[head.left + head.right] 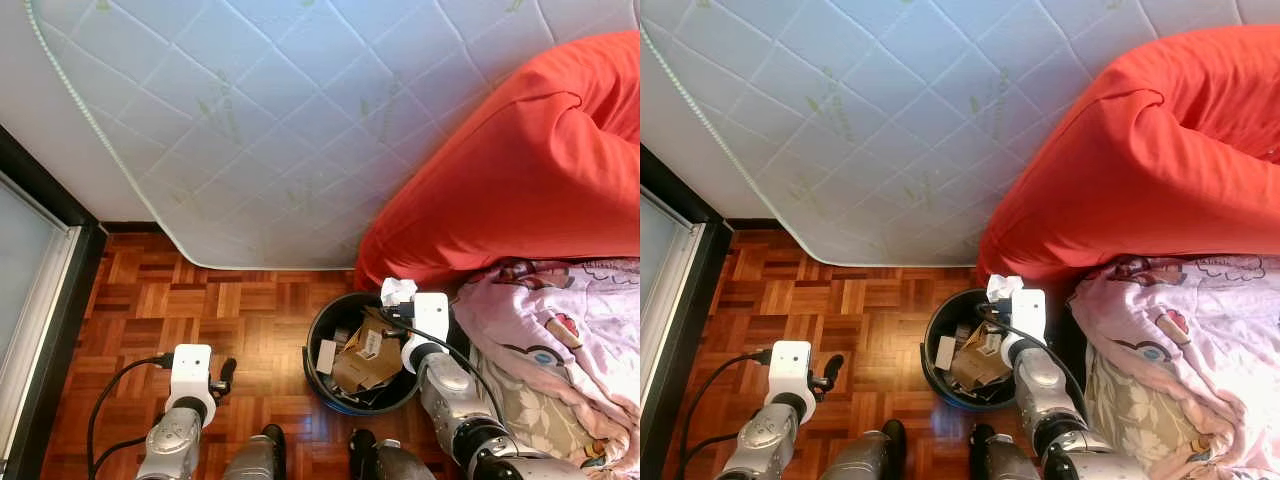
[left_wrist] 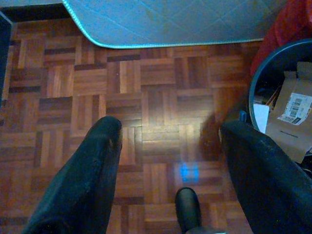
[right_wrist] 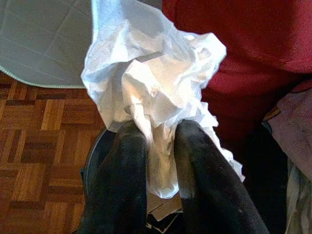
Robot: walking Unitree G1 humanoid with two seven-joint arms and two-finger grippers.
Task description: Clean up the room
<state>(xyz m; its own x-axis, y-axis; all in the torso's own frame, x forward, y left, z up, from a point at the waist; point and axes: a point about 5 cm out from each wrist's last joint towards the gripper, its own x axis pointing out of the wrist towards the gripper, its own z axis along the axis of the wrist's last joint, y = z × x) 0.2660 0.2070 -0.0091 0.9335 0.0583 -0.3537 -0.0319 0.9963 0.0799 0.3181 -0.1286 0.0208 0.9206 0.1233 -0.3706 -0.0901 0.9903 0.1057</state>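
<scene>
Right wrist view: right gripper (image 3: 162, 141) pinches crumpled tissue (image 3: 151, 83), held over bin (image 1: 325, 325) rim at 1 o'clock. Bin holds cardboard (image 1: 365, 360). Left gripper (image 2: 168, 141) spread wide above parquet (image 2: 156, 83), bin at its 3 o'clock.

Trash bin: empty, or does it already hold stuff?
Already holding stuff: cardboard pieces and paper scraps lie inside the black trash bin.

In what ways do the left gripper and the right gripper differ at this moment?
The left gripper has its fingers spread open and holds nothing; the right gripper is shut on a crumpled white tissue. The left gripper hangs over bare parquet floor, beside the black trash bin; the right gripper is above the bin's far rim, next to the red beanbag. Both have two long black fingers.
</scene>
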